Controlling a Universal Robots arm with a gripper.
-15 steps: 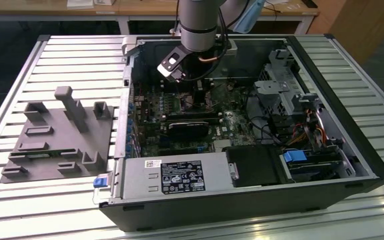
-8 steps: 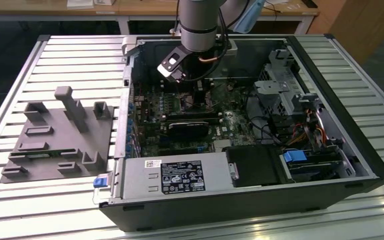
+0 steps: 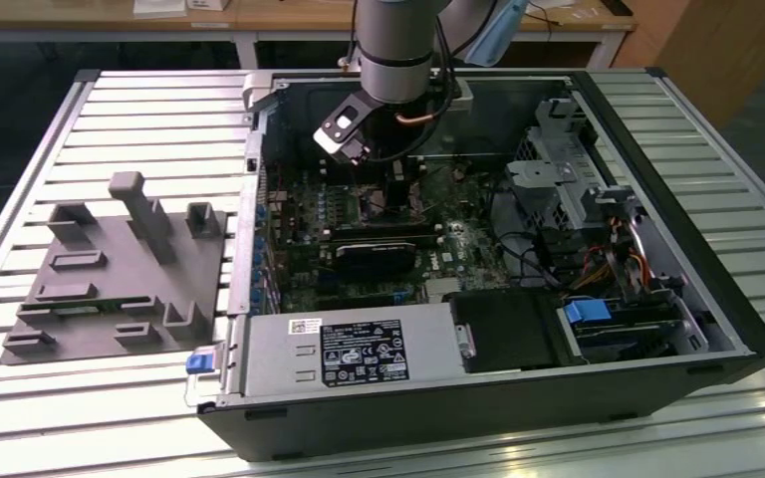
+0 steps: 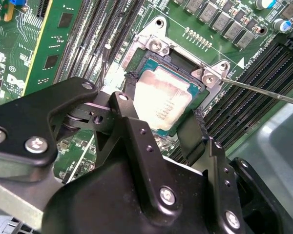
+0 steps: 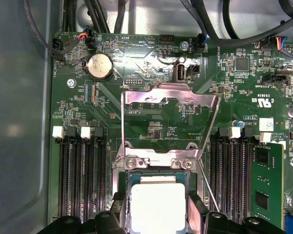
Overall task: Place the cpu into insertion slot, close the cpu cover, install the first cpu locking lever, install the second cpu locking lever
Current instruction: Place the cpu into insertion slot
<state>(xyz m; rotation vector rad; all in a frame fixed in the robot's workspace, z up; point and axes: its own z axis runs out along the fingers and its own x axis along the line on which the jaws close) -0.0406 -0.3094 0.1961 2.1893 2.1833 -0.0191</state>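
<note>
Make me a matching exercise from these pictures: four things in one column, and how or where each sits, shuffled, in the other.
Things
1. small square silver-grey metal-topped cpu
2. thin silver metal cpu cover, a frame with a square window
3. round silver coin battery
4. black end effector

States
A. swung open, away from the socket
B. lying flat in the black-framed insertion slot
C. poised directly above the socket
D. seated on the green circuit board, beyond the open frame

Pairs: 1-B, 2-A, 3-D, 4-C
</note>
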